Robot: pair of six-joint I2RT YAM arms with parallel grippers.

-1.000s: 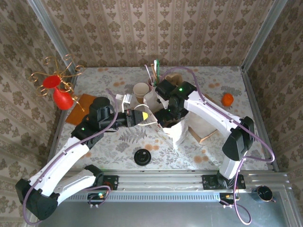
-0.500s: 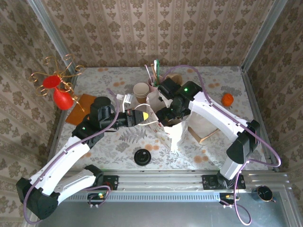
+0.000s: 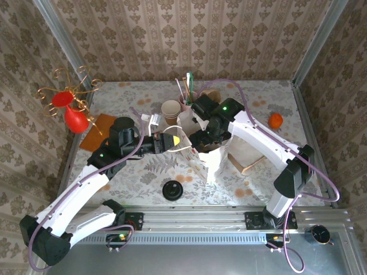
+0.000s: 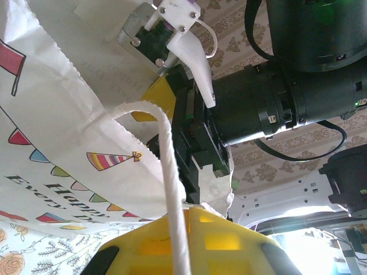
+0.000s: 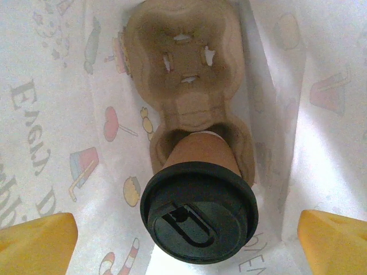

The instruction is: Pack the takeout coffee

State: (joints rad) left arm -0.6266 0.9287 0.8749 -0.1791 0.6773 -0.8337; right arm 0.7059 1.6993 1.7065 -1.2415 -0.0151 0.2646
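The takeout coffee [image 5: 199,212] sits in the cardboard carrier's [image 5: 183,69] 6 o'clock pocket inside the white paper bag [image 5: 51,114], right fingers [image 5: 34,238] spread wide clear of it, left fingers [image 4: 189,240] pinching the bag's rope handle [image 4: 169,172].

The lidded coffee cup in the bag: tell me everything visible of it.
The coffee cup is small, brown paper, closed with a round black plastic lid bearing a raised sip tab. It stands upright in one pocket of a moulded pulp carrier at the bottom of the white printed bag; the other pocket is empty.
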